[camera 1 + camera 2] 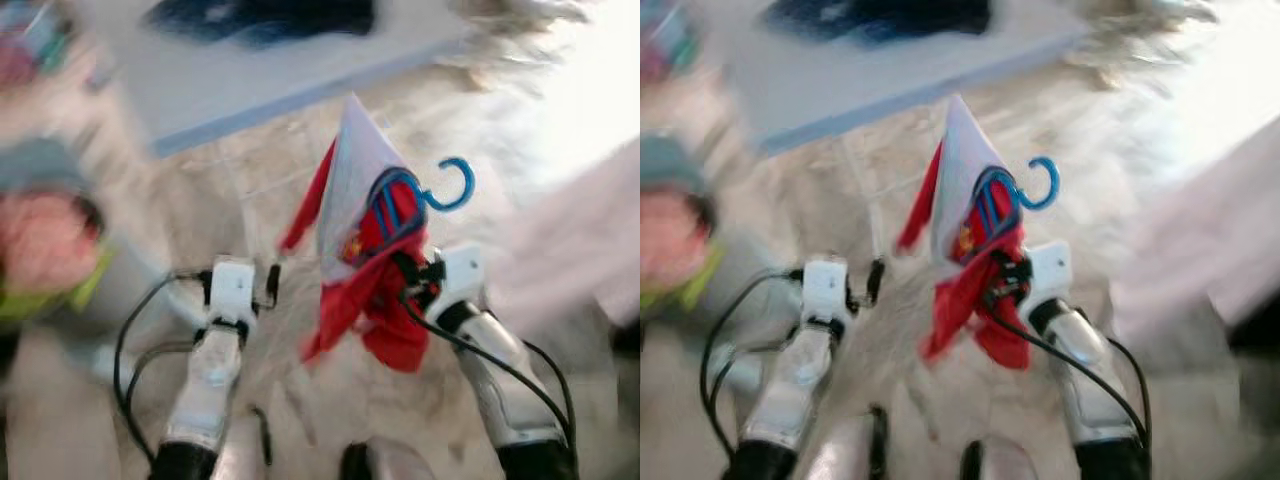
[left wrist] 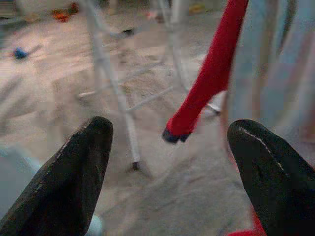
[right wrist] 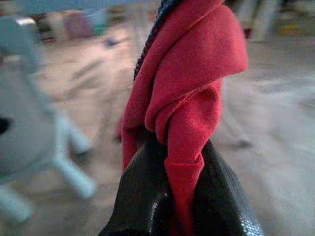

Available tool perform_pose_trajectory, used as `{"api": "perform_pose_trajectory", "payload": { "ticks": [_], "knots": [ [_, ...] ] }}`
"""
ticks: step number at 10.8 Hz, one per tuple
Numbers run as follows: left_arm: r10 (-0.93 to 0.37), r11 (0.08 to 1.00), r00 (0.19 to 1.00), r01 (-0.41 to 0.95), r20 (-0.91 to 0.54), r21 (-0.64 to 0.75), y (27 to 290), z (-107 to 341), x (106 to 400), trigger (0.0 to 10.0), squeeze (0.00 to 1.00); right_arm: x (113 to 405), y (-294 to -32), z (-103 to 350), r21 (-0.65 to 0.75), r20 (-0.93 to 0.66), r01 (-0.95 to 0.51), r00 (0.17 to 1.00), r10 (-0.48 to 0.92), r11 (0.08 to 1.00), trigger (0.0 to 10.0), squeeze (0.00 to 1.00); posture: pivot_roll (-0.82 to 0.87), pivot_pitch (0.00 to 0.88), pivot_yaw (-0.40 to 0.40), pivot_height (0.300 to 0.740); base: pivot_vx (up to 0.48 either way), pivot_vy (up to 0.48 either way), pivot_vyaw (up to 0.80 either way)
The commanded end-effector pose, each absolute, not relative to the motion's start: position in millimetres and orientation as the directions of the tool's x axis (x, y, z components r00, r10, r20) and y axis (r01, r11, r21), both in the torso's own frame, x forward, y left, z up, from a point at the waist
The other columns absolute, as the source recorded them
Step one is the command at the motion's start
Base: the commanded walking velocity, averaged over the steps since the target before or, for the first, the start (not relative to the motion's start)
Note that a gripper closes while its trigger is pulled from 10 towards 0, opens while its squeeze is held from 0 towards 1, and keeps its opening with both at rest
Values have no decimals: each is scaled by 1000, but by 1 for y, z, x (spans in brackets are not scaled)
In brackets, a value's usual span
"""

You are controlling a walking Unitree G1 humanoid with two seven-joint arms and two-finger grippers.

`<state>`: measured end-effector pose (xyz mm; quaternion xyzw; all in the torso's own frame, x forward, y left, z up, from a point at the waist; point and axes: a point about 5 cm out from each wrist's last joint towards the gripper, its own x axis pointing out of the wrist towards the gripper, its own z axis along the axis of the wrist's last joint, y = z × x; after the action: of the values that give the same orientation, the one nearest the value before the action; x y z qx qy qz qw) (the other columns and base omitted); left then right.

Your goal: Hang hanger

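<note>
A blue plastic hanger (image 1: 452, 190) carries a red and pale garment (image 1: 368, 240); its hook curls up to the right. My right gripper (image 1: 408, 268) is shut on the red cloth (image 3: 187, 103), which is bunched between the black fingers (image 3: 147, 196). My left gripper (image 1: 272, 285) is held out beside the garment with its fingers (image 2: 74, 172) wide apart and nothing between them. A red sleeve (image 2: 211, 73) hangs just ahead of it. A table with thin white legs stands on the floor beyond.
The head views are blurred. A pale table (image 1: 280, 70) with a dark item (image 1: 265, 15) on it lies ahead. A pink and green object (image 1: 45, 245) sits at the left, and pale fabric (image 1: 570, 250) at the right. The floor is bare and beige.
</note>
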<state>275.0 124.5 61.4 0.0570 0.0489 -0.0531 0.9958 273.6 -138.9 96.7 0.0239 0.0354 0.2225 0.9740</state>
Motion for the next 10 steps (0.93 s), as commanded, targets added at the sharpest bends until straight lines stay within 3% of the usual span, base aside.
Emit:
{"api": "perform_pose_trajectory", "payload": {
  "ticks": [1, 3, 7, 9, 10],
  "knots": [
    [-97, 987, 988, 110, -121, 113, 126, 56, 272, 10000, 0, 271, -129, 109, 57, -5, -492, 870, 493, 868, 10000, 0, -13, 171, -58, 740, 0, 0, 800],
    [-99, 986, 988, 113, -115, 119, 125, 57, 273, 10000, 0, 261, -117, 122, 95, -4, -656, 752, 659, 749, 10000, 0, -15, 175, -63, 740, 0, 0, 800],
    [-105, 987, 988, 118, -111, 113, 123, 58, 277, 10000, 0, 252, -116, 140, 91, -33, -816, 570, 821, 570, 10000, 0, -19, 175, -66, 740, 0, 0, 714],
    [-103, 987, 989, 115, -109, 113, 124, 57, 277, 10000, 0, 254, -118, 140, 94, -48, -812, 574, 818, 576, 10000, 0, -19, 175, -65, 740, 0, 0, 603],
    [-106, 987, 988, 118, -109, 110, 124, 57, 277, 10000, 0, 260, -121, 132, 39, -93, -778, 622, 778, 627, 10000, 0, -19, 175, -65, 740, 0, 0, 481]
  ]
}}
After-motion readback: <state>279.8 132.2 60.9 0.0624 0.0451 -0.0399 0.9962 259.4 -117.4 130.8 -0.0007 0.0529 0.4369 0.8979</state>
